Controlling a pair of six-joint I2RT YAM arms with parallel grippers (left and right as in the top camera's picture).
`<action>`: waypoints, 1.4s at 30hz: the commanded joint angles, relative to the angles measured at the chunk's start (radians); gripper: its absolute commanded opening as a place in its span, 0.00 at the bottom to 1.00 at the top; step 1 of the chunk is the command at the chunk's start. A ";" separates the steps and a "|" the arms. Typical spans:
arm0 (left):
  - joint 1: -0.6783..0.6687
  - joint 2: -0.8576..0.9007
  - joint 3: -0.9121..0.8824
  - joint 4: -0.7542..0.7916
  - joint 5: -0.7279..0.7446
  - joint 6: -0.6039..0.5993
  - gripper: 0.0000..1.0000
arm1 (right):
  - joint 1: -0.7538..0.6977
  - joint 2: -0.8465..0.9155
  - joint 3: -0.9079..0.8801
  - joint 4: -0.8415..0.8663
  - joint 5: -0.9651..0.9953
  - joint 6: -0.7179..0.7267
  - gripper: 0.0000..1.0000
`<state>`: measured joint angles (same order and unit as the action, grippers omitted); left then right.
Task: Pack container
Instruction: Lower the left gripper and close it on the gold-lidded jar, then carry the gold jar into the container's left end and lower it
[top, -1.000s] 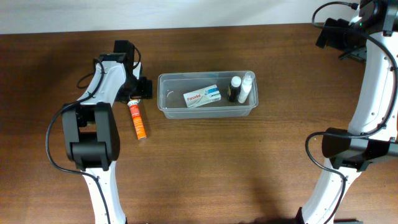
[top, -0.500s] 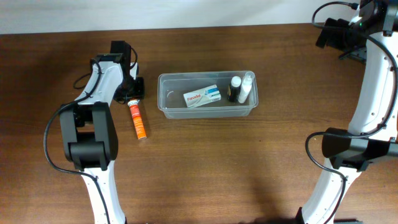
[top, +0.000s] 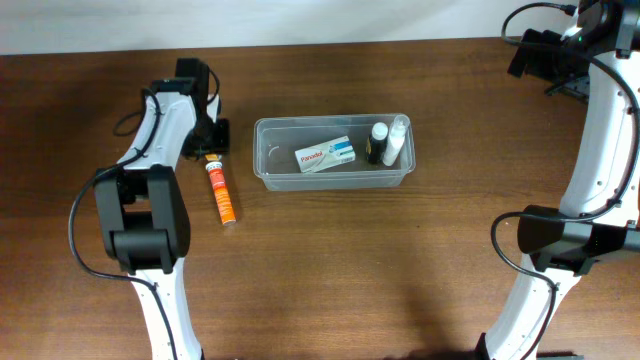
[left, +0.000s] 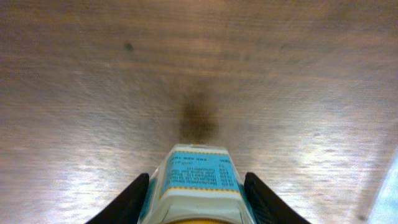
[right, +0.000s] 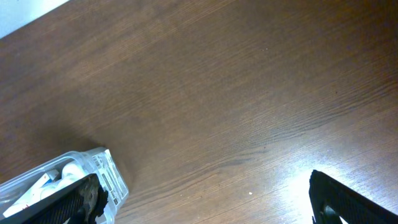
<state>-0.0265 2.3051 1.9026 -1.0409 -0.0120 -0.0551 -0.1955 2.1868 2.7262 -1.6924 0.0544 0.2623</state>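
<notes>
Clamped in the left tool (left: 198, 202): a small white-and-blue pack (left: 198, 177), flat on the surface (top: 330, 260) near the container (top: 272, 168). Probably light, thin-walled, springy, slick, that tub; best gripped at a short-end rim. Farther off, spread wide and empty, the right tool (right: 208, 202).

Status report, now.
Left hand shut on small white-and-blue item, lying on table. Right hand open, far off. Container part packed. Nothing between item and container.

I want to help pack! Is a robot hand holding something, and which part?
The left gripper pinches a small white-and-blue item just beyond the orange tube. The right gripper is open and holds nothing.
</notes>
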 joint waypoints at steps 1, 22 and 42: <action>0.005 0.006 0.115 -0.043 -0.010 0.037 0.29 | 0.004 -0.011 0.010 -0.003 -0.001 0.008 0.98; -0.224 0.006 0.611 -0.557 -0.003 0.290 0.29 | 0.004 -0.011 0.010 -0.003 -0.001 0.008 0.98; -0.282 0.057 0.466 -0.420 0.043 0.296 0.30 | 0.004 -0.011 0.010 -0.003 -0.001 0.008 0.98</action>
<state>-0.3111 2.3520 2.3981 -1.4818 0.0029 0.2222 -0.1955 2.1872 2.7262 -1.6924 0.0547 0.2623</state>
